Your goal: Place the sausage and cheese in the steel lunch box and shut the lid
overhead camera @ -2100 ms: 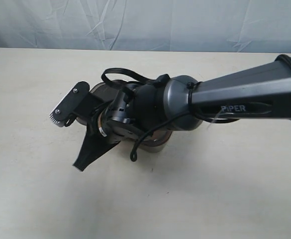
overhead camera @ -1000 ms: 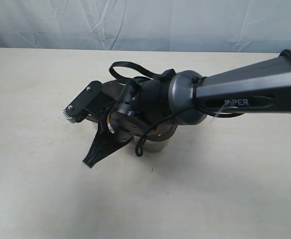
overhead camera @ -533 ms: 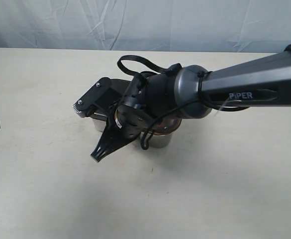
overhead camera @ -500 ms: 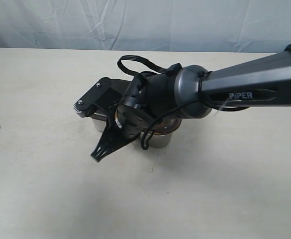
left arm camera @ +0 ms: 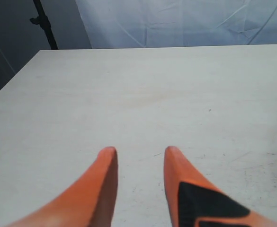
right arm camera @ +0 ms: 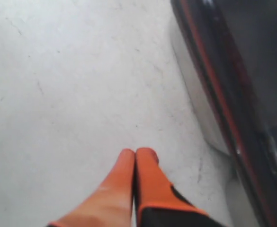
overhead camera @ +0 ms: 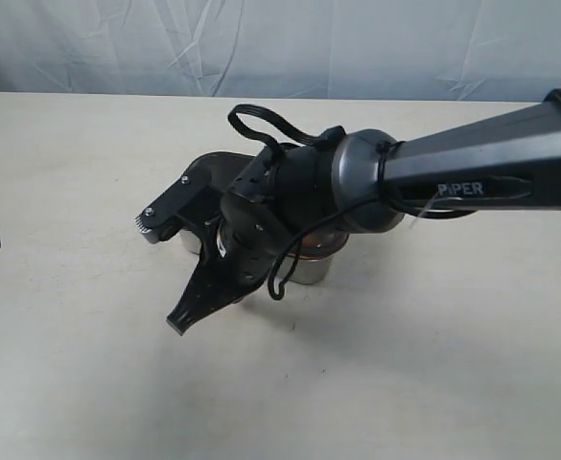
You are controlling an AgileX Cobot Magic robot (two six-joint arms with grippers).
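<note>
Two grippers, both empty: the right gripper [right arm camera: 136, 152], fingers pressed together, hangs just beside the lunch box [right arm camera: 200, 111], whose lid [right arm camera: 245, 71] sits on it. The left gripper [left arm camera: 138, 152], fingers apart, is well away from it.

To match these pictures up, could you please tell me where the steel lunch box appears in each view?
Exterior view: the steel lunch box sits mid-table, mostly hidden under the right arm.
Left wrist view: not in it, only the table shows.
Right wrist view: its steel wall and dark lid lie beside the right gripper.
Shared landmark: that shut gripper, by the box in both.
</note>
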